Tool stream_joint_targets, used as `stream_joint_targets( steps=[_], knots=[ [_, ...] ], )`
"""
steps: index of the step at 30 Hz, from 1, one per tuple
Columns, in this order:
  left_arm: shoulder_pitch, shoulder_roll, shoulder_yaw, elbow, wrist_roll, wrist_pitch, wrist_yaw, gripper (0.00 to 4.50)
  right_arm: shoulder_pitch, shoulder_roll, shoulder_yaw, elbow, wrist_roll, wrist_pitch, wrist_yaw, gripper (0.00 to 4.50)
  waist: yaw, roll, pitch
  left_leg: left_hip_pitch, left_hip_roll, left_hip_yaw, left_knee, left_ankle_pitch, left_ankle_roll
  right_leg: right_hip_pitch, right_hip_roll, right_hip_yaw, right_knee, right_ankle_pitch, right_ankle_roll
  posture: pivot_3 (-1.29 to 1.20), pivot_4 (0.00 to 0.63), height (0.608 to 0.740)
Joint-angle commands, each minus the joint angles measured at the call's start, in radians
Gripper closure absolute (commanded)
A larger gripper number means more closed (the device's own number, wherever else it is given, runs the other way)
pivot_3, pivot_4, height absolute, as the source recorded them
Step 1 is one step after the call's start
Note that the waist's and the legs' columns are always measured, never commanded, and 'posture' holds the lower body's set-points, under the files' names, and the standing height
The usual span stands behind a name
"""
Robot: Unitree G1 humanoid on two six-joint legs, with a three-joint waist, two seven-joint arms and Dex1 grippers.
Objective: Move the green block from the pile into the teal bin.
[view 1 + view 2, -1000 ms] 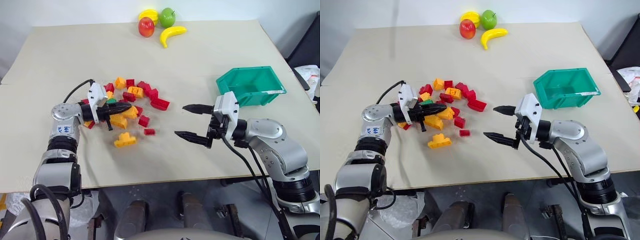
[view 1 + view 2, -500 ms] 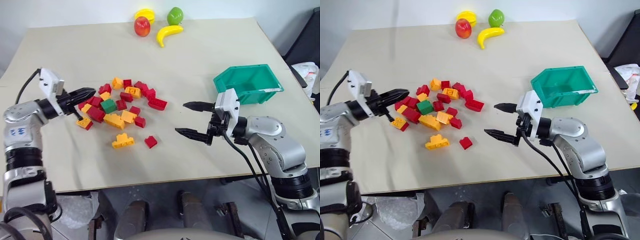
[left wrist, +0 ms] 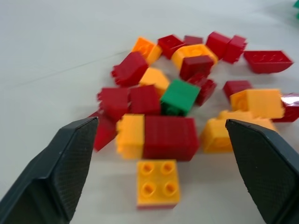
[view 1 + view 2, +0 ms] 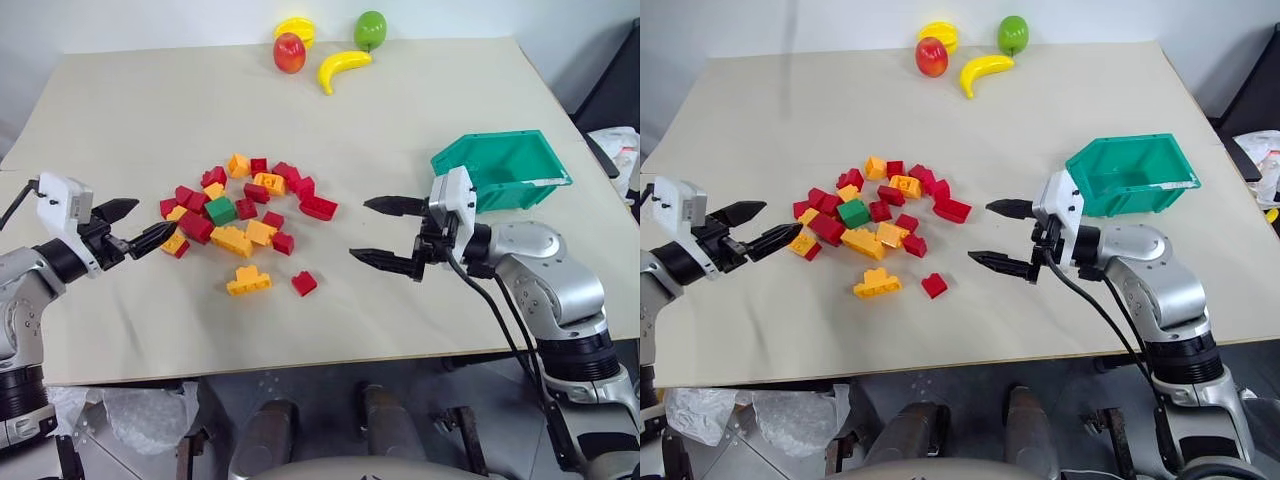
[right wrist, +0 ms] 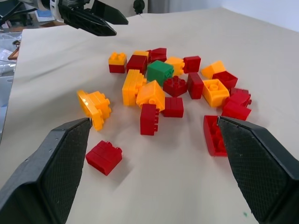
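Green block [image 4: 221, 210] sits in pile [image 4: 245, 215], hemmed by red and orange bricks. We see left gripper [image 4: 133, 226] spread empty at pile's left-edge side, right gripper [image 4: 380, 234] spread, teal bin [image 4: 503, 170] near right edge.

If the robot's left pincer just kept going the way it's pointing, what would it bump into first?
Most likely the orange brick at the near edge of the pile. It lies right ahead between the open left pincer fingers, before the green block; depth is uncertain.
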Motion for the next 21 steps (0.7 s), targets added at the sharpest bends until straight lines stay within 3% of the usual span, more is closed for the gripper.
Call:
stream_joint_targets(
  steps=[1,5,8,21],
  knots=[
    [-0.068,0.042,-0.102,-0.027,0.024,-0.025,-0.036,0.03,-0.018,0.008,-0.003,-0.012,-0.007,-0.017,0.007,0.0,0.002,0.0,0.0,0.0,0.0,0.0,0.0,0.0,0.0,0.0,0.0,0.0,0.0,0.0,0.0,0.0,0.15,0.74],
    [-0.206,0.096,-0.307,0.042,0.144,0.002,-0.05,0.03,-0.013,0.005,-0.006,-0.024,-0.011,-0.004,0.003,0.0,0.004,0.0,0.0,0.0,-0.001,0.0,0.001,0.0,0.0,0.0,0.0,-0.001,0.0,0.0,0.0,0.0,0.15,0.74],
    [-0.326,0.084,-0.412,0.115,0.216,-0.014,-0.045,0.03,0.001,0.0,-0.01,-0.04,-0.013,0.003,-0.004,0.0,-0.001,0.0,0.0,0.0,-0.001,0.0,0.0,0.0,0.0,0.0,0.0,0.0,0.0,0.0,0.0,0.0,0.15,0.74],
    [-0.65,0.052,-0.75,0.503,0.542,-0.081,-0.107,0.03,0.04,-0.005,-0.029,-0.087,-0.016,0.027,-0.046,0.0,-0.002,0.001,0.0,-0.001,-0.005,0.002,0.0,0.0,0.0,-0.001,0.002,0.0,0.001,0.0,0.0,0.0,0.15,0.74]
  ],
)
